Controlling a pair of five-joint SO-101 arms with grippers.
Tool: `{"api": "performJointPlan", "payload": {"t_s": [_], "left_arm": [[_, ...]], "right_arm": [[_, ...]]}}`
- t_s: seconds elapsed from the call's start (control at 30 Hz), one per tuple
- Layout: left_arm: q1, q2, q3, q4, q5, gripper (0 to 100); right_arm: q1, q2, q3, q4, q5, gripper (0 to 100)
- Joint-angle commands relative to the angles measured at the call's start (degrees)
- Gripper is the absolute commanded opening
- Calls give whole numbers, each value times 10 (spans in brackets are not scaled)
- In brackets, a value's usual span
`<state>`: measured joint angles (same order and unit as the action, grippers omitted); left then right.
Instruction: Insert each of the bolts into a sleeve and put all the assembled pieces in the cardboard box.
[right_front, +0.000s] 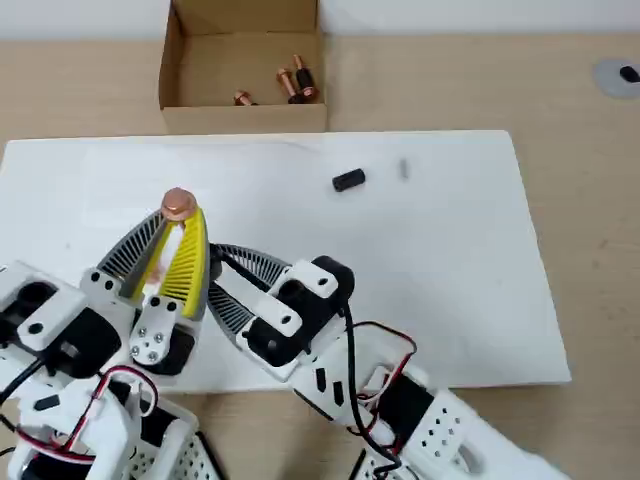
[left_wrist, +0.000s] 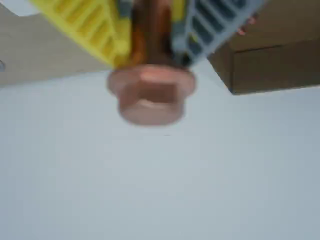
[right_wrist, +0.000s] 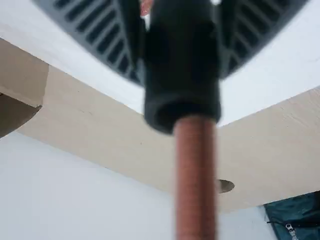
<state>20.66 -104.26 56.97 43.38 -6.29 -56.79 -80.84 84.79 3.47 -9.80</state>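
Note:
My left gripper (right_front: 178, 222), with one yellow and one grey finger, is shut on a copper bolt (right_front: 178, 204) whose hex head sticks out past the fingertips (left_wrist: 150, 97). Beside it, my right gripper (right_front: 215, 262) is shut on a black sleeve (right_wrist: 182, 75). A copper threaded shaft (right_wrist: 196, 175) pokes out of that sleeve; I cannot tell whether it belongs to the same bolt. Another black sleeve (right_front: 348, 180) lies loose on the white mat (right_front: 450, 280). The cardboard box (right_front: 172, 70) stands at the back and holds a few copper bolts with sleeves (right_front: 298, 80).
My left arm is at the mat's front left; my right arm reaches in from the front right. A small grey mark (right_front: 403, 168) lies near the loose sleeve. A grey disc (right_front: 617, 76) sits in the wooden table at the far right. A corner of the box (left_wrist: 275, 65) is in the left wrist view.

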Motion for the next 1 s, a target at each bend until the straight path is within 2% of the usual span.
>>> {"api": "performJointPlan", "payload": {"t_s": [0.0, 0.77, 0.97], "left_arm": [[8, 3, -16, -16, 4, 3], [8, 1, 10, -12, 3, 3], [9, 0, 8, 11, 6, 71]], "right_arm": [[7, -13, -42, -14, -5, 9], [7, -11, -43, -14, -28, 9], [7, -11, -44, -13, -27, 9]]}}
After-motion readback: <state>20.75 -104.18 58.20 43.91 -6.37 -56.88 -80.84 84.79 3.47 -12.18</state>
